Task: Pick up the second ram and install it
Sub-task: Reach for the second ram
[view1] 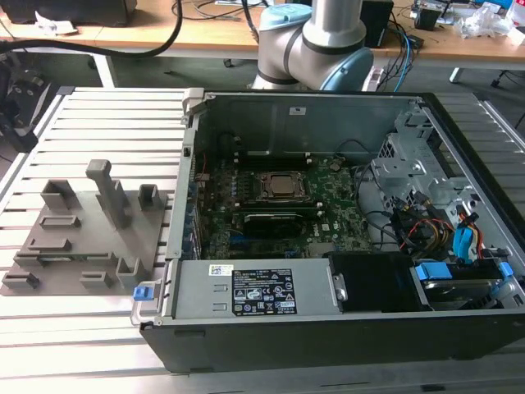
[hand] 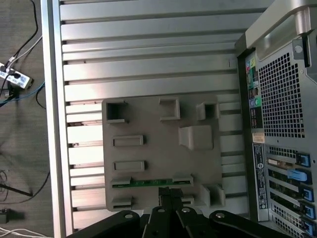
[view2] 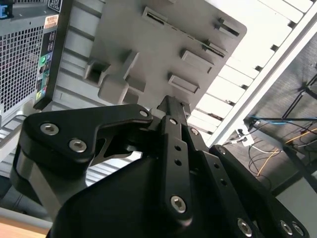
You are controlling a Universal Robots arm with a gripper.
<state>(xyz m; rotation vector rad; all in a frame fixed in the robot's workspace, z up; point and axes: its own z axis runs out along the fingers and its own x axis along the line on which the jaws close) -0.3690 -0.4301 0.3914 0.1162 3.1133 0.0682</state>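
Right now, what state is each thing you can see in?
second ram, lying in a slot of the gray fixture block, not gripped.
gripper, shut, empty, high above the gray fixture block.
gray fixture block, flat on the slatted table.
computer case, side open, motherboard exposed.

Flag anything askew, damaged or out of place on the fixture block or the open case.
Nothing stands out. The second ram lies straight in its slot on the gray fixture; the computer case looks intact.
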